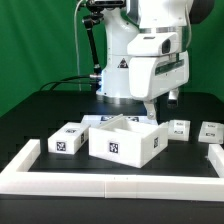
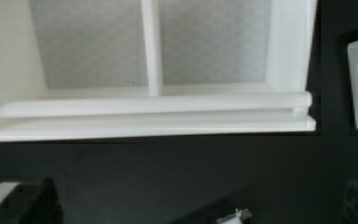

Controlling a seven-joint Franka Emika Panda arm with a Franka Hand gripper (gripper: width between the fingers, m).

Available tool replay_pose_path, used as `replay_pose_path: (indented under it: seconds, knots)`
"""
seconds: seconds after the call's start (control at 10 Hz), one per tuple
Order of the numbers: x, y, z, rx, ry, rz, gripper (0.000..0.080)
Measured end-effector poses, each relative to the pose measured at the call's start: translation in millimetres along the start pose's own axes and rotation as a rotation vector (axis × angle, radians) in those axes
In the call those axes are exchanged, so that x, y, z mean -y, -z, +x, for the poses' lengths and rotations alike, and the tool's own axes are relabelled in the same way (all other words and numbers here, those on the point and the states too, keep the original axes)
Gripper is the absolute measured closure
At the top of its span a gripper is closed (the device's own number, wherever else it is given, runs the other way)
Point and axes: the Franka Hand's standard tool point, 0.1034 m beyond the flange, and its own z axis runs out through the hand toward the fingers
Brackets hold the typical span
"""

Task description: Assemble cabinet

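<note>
**Exterior view.** The cabinet [image 1: 125,141] stood open side up on the black table [image 1: 40,108], inside the low white frame [image 1: 110,178]. Marked blocks [image 1: 68,140] lay on either side of it. The gripper [image 1: 150,106] hung just behind the cabinet's far rim, and its jaws could not be read here.

**Wrist view.** A divider [image 2: 153,45] split the cabinet's interior. The dark fingers [image 2: 19,202] were spread wide, with nothing between them.

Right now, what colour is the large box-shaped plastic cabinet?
White cabinet, with a black-and-white square marker on its near wall; best in the exterior view.
</note>
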Motion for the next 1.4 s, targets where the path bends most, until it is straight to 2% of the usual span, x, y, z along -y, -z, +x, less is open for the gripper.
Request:
replay_pose_path:
  seconds: [0.1,0.5,0.7,0.8,1.1,1.3,1.4]
  knots:
    - [1.5,-2.8,-8.7,0.005,-0.032,0.004,0.0001]
    - [39.0,-21.0,-39.2,0.03,-0.063,0.029,0.0001]
    - [45.8,-30.1,-42.4,0.031,-0.061,0.034,0.0001]
    - [48.1,-38.0,-40.3,0.021,-0.057,0.029,0.0001]
    - [57.1,-55.0,-37.4,0.018,-0.065,0.039,0.0001]
    - [59.4,-64.8,-40.0,0.018,-0.068,0.044,0.0001]
    - [58.8,-64.9,-39.0,0.017,-0.069,0.044,0.0001]
